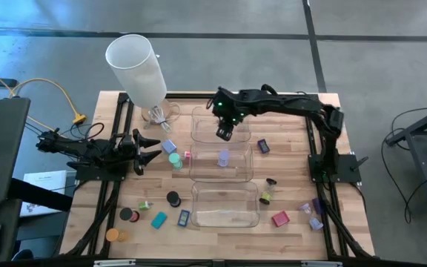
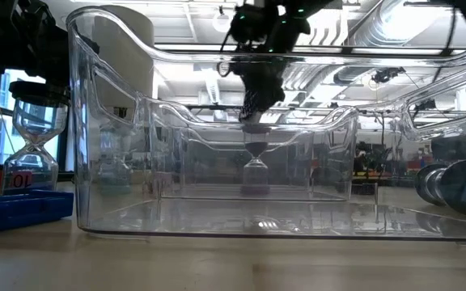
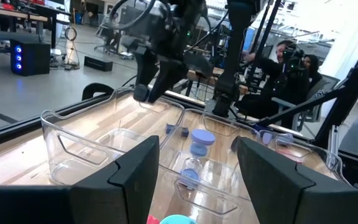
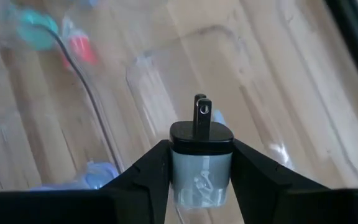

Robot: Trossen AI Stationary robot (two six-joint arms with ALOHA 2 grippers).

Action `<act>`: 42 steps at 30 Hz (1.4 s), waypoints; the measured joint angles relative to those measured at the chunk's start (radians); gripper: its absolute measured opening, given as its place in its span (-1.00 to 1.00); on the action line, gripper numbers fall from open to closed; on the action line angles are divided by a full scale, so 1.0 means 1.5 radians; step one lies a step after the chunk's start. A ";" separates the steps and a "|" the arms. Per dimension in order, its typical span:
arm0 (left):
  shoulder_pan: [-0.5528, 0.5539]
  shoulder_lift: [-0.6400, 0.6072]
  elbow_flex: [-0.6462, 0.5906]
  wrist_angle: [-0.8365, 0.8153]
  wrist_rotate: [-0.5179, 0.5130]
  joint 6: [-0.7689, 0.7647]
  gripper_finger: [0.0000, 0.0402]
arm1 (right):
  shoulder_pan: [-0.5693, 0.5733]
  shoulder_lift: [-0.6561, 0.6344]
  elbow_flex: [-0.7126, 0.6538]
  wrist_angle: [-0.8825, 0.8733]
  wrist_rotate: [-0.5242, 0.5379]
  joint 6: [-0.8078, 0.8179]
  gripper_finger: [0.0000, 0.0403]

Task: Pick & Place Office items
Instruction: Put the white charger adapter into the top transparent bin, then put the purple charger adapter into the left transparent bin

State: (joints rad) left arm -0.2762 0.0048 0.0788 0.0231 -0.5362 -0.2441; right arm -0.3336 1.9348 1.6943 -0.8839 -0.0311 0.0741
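My right gripper (image 1: 224,133) hangs over the near part of the far clear tray (image 1: 202,122), shut on a small charger plug (image 4: 201,163) with a grey body and a black face carrying two prongs. In the low view this gripper (image 2: 253,109) is above the trays. A lilac hourglass (image 1: 223,156) stands in the middle tray (image 1: 199,172). My left gripper (image 1: 151,148) waits open at the table's left, fingers (image 3: 135,174) pointing toward the trays. Loose pieces lie on the wood: a blue block (image 1: 170,146), a teal cylinder (image 1: 174,159), a black cylinder (image 1: 173,199) and a red block (image 1: 280,219). My right gripper pinches the charger plug by the two sides of its grey body (image 4: 201,177), one finger (image 4: 148,177) on each side. The black pronged face (image 4: 201,132) points away from the gripper. The fingers point down from above, and the plug is lifted clear above the tray.
The near clear tray (image 1: 254,215) lies by the table's near edge. A big white cylinder (image 1: 136,68) stands at the far left corner. More pieces lie near left, a teal rectangle (image 1: 159,219) and an orange cylinder (image 1: 113,235), and others near right (image 1: 311,215). People sit beyond the table (image 3: 294,59).
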 joint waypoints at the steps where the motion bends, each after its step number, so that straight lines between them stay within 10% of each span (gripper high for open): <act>1: 0.000 0.000 0.000 0.000 0.000 0.000 0.06 | 0.000 0.018 0.021 -0.022 0.000 0.000 -0.32; 22: 0.000 0.000 0.000 -0.003 0.000 0.007 0.06 | 0.001 0.168 0.065 -0.089 -0.053 -0.012 -0.29; 42: 0.000 0.000 0.000 -0.036 0.000 0.001 0.06 | 0.004 0.106 0.065 -0.081 0.000 0.025 0.43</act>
State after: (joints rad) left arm -0.2764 0.0046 0.0788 -0.0311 -0.5356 -0.2424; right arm -0.3270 2.0945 1.7924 -1.0050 -0.0309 0.1112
